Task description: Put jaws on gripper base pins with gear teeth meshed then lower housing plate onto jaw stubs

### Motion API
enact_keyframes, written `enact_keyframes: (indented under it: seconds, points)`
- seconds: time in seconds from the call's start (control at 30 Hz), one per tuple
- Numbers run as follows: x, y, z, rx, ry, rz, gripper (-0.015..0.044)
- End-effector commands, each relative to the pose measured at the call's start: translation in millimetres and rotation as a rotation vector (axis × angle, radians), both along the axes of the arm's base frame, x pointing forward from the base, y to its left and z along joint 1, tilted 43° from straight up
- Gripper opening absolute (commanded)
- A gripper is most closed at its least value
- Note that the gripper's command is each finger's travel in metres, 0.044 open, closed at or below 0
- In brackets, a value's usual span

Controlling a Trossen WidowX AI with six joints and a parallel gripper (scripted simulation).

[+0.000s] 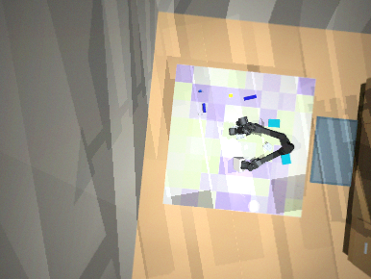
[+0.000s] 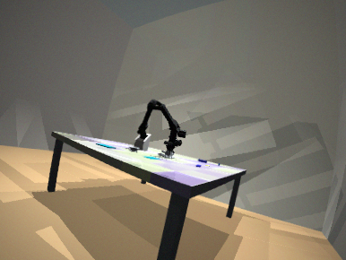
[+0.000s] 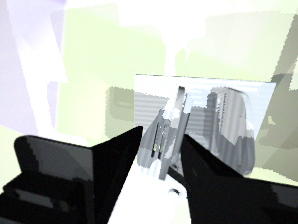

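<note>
Gripper [image 1: 239, 136] [image 2: 168, 154] [image 3: 161, 134] low over table [image 1: 192, 168] [image 2: 116, 157], fingers partway open, clamped on grey slotted part [image 3: 171, 140]. Ribbed pale plate [image 3: 145, 112] behind. In wrist view, second grey part [image 3: 236, 117] at 2 o'clock, just beside.

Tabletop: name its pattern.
Patchwork of pale green, lilac and white squares; the top view shows it best.

Matt black claw [image 3: 161, 134], glossy grey part [image 3: 172, 132], ribbed pale plate [image 3: 200, 122]
</note>
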State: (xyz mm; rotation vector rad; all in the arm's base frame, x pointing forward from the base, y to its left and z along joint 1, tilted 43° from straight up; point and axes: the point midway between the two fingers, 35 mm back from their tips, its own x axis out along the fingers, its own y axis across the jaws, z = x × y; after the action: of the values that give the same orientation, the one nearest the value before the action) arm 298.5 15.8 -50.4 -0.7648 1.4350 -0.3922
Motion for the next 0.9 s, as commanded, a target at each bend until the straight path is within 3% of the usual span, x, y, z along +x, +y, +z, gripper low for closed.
enact_keyframes:
  seconds: [0.0,0.87]
  points:
    - [0.3,-0.5,0.1,-0.004,0.002,0.005,0.0134]
    - [1.1,-4.8,-4.5,-0.003,-0.007,-0.005,0.0134]
